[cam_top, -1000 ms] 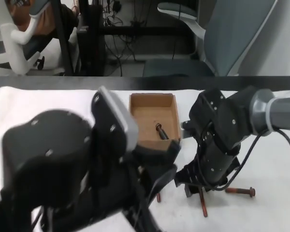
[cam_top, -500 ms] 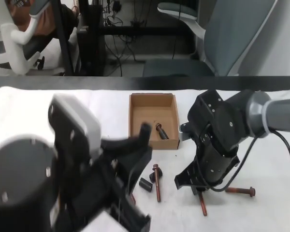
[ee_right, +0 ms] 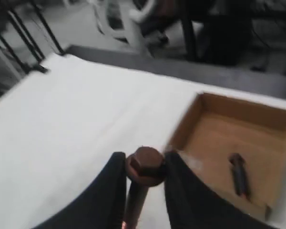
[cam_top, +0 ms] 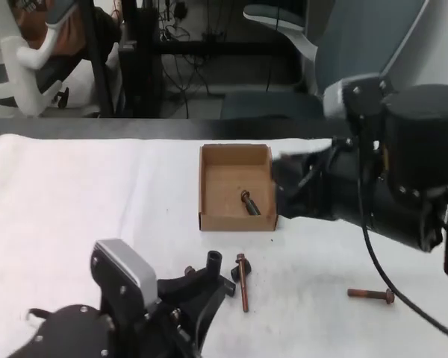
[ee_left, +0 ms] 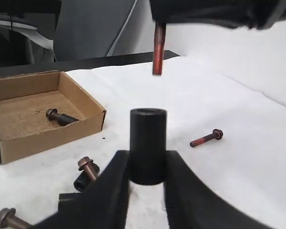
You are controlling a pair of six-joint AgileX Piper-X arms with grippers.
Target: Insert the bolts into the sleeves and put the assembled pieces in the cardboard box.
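My left gripper (ee_left: 148,164) is shut on a black sleeve (ee_left: 148,143), held upright with its open end up, low over the white cloth near the front edge (cam_top: 213,260). Above it a copper bolt (ee_left: 158,47) hangs shank-down from my right gripper (ee_right: 143,177), which is shut just under the bolt's head (ee_right: 144,164). The bolt tip is clear of the sleeve. The cardboard box (cam_top: 228,175) sits mid-table with one assembled piece (cam_top: 249,203) inside, also visible in the right wrist view (ee_right: 238,175).
Loose bolts lie on the cloth: one (cam_top: 242,282) beside a second black sleeve (ee_left: 82,182) in front of the box, one (cam_top: 371,295) at the right, one (ee_left: 7,219) by the left gripper. Office chairs stand beyond the table's far edge.
The right arm has lifted off the cloth with a bolt and swung up beside the box. The left arm has drawn back toward the front edge, sleeve now upright.
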